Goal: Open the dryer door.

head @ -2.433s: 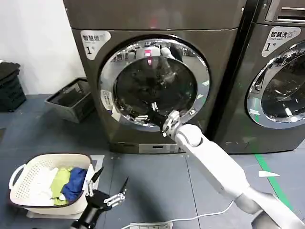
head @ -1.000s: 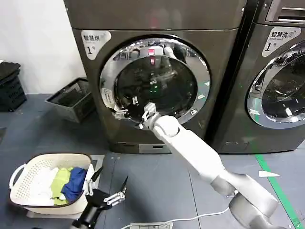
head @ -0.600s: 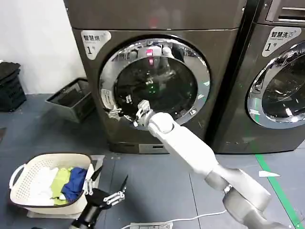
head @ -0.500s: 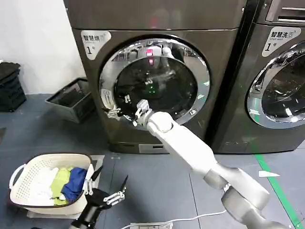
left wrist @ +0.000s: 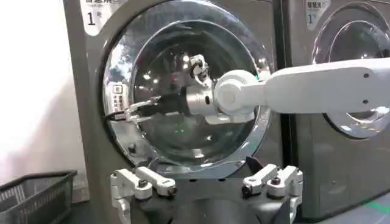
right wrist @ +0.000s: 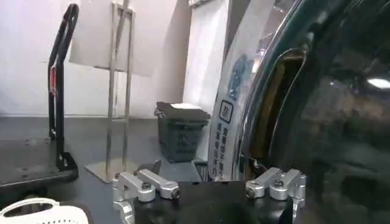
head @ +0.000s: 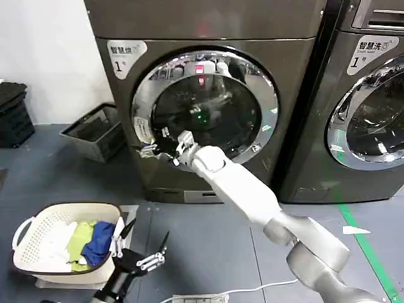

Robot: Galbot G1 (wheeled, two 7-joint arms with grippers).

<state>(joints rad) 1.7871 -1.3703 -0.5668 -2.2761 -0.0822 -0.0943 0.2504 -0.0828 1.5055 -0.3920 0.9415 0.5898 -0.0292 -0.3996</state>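
Note:
The dryer door [head: 208, 113] is a round dark glass pane in a chrome ring on the grey machine marked 1, and it looks shut against the front panel. My right gripper [head: 154, 146] reaches across the glass to the ring's left edge, about halfway up, with its fingers spread open. In the right wrist view the gripper [right wrist: 207, 184] is just short of the door's rim [right wrist: 241, 115] and a dark recess behind it. My left gripper [head: 142, 252] hangs open low over the floor, facing the door [left wrist: 177, 140], and holds nothing.
A white laundry basket [head: 31, 233] with clothes stands on the floor at the lower left. A dark crate [head: 95, 129] sits left of the dryer. A second machine [head: 372, 107] stands to the right. Green floor tape [head: 360, 240] and a cable [head: 265, 287] lie near my base.
My right gripper has swept left across the door, from the lower middle of the glass to the ring's left edge. The left arm has stayed put.

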